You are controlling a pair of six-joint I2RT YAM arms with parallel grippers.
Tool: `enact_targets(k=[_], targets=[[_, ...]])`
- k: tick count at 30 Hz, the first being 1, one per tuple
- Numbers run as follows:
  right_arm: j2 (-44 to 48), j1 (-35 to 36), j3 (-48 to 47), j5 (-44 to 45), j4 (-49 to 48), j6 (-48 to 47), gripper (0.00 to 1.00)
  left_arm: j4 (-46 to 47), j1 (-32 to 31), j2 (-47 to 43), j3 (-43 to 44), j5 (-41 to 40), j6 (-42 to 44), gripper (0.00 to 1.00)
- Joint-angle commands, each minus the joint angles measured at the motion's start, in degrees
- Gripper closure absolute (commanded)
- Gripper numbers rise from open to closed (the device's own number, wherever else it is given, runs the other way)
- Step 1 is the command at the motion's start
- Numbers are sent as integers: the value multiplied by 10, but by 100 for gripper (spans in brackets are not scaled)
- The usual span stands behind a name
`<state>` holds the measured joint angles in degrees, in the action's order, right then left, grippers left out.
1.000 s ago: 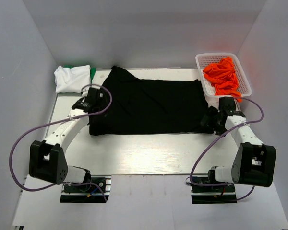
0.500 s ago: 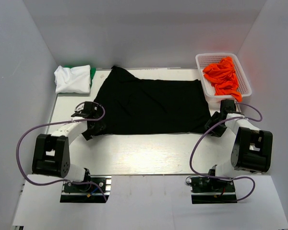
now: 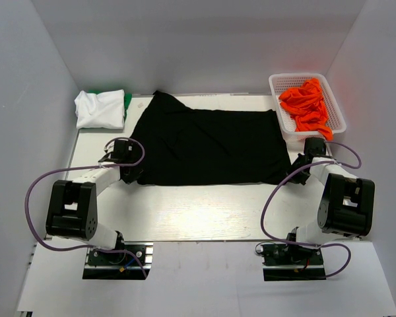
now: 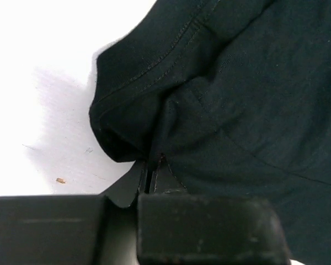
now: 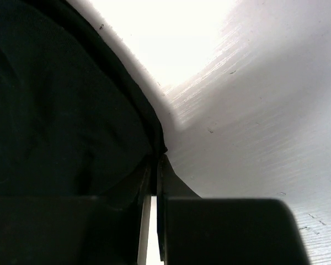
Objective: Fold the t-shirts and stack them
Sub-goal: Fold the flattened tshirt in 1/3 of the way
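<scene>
**Gripped at both near corners, already folded in half once**

White table (image 3: pixel 204 211) inside a pale gray enclosure, viewed from above. Spread flat across its middle and far half, black t-shirt (image 3: pixel 208 145), with one corner peaked toward 11 o'clock and one near-to-far fold made so far. Clamped at the 7 o'clock corner by left end effector (image 3: pixel 133 173), jaws shut on a bunched bit of hem in the left wrist view. Clamped likewise at the 4 o'clock corner by right end effector (image 3: pixel 296 173), jaws drawn almost together with the cloth edge pinched at their tips in the right wrist view.

At 10 o'clock on the table, white t-shirt (image 3: pixel 100 109) folded into a small pad. Green t-shirt (image 3: pixel 127 100) peeking out at its right edge, beside or beneath, cannot tell which. At 2 o'clock, white basket (image 3: pixel 297 75) holding orange t-shirts (image 3: pixel 307 105) in a loose, unfolded heap.

Judging from that: two shirts apparently finished, black one partly folded, orange ones untouched. Probably left to do: carry the near edge toward 12 o'clock, fold smaller, stack at 10 o'clock, then work through the basket.
</scene>
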<state>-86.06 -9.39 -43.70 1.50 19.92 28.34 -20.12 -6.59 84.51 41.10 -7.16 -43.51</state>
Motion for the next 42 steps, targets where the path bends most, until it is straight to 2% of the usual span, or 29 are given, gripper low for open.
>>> enact_targets(k=[1, 2, 6, 11, 15, 21, 22, 23, 24, 25, 26, 27, 28, 32, 34, 35, 36, 38, 39, 40, 42], targets=[[11, -3, -5, 2, 6, -8, 93, -16, 0, 1, -11, 2, 4, 100], [12, -2, -9, 4, 15, -16, 100, -27, 0, -16, -5, -8, -5, 100], [30, -2, -42, 38, 64, -28, 100, -124, 0, -56, 42, -85, -37, 100], [64, -4, -56, 119, 130, -36, 100, -229, 0, -81, 81, -117, -49, 100], [85, -5, -44, 137, 181, -16, 100, -291, 0, -107, 66, -117, -67, 100], [99, -6, 19, 144, 213, 2, 100, -411, 0, -121, 21, -102, -153, 100], [102, -7, 21, 145, 216, 5, 92, -411, 0, -121, 21, -83, -153, 100], [107, -6, 24, 128, 216, 6, 83, -417, 0, -121, 21, -51, -153, 91], [111, -6, 27, 124, 217, 11, 69, -430, 0, -121, 21, -45, -153, 53], [117, -5, 27, 120, 220, 12, 41, -443, 0, -116, 28, -45, -158, 32], [141, -5, 24, 113, 221, 11, 27, -458, 0, -116, 44, -45, -158, 19], [150, -4, 9, 107, 224, 12, 19, -483, 0, -123, 53, -53, -158, 7], [173, -3, 0, 105, 224, -4, 10, -496, 0, -131, 65, -65, -158, 0], [232, 2, -61, 79, 224, -28, 10, -503, -6, -191, 157, -90, -125, 0], [259, 6, -79, 23, 207, -49, 10, -428, -6, -209, 179, -66, -78, 0], [269, 15, -80, 5, 189, -57, 10, -395, -6, -209, 192, -46, -23, 0], [267, 18, -80, -66, 180, -78, 10, -331, -11, -187, 204, 17, 2, 0], [261, 37, -77, -98, 143, -93, 10, -281, -18, -140, 229, 95, 73, 0], [253, 43, -75, -150, 132, -96, 10, -240, -18, -115, 250, 152, 82, 0], [248, 58, -72, -163, 123, -97, 10, -223, -28, -68, 261, 172, 92, 0], [228, 82, -75, -205, 76, -125, 10, -195, -47, -31, 295, 177, 118, 0]])
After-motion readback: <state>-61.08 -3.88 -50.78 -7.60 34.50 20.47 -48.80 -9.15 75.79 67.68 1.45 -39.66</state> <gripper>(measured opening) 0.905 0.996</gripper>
